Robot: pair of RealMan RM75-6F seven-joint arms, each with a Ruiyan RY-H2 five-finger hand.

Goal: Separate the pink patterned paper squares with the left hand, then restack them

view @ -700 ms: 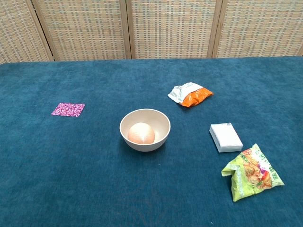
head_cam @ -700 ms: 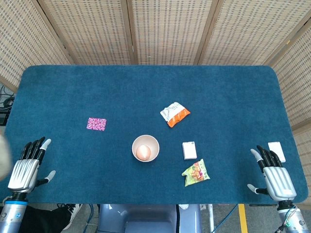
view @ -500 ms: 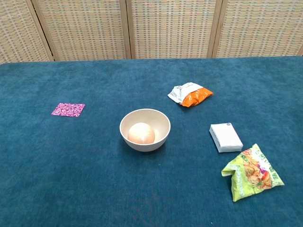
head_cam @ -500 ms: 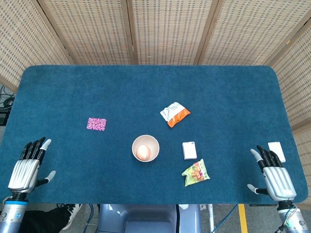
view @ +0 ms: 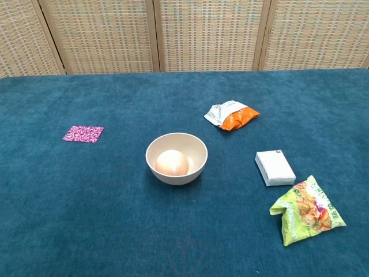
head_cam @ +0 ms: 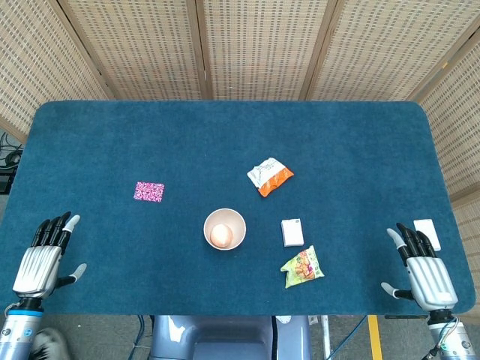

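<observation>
Pink patterned paper squares: one small flat stack on the left half of the blue carpeted worktop, well apart from everything else; whether it is one sheet or several cannot be told.
Paper orientation: lies flat, slightly wider than deep, its longer side running left to right, edges nearly square to the worktop's near edge.
Left hand: at the near left corner, back of the hand up, fingers straight, side by side and pointing to the far side, thumb out to the right; it holds nothing and is well apart from the paper.
Right hand: at the near right corner, same pose mirrored, thumb out to the left, empty; a small white card lies just beyond its fingertips.
Centre: a cream round bowl holding a pale orange ball.
Right of bowl: a white flat packet, a green-yellow snack bag nearer, an orange and white snack bag farther.
</observation>
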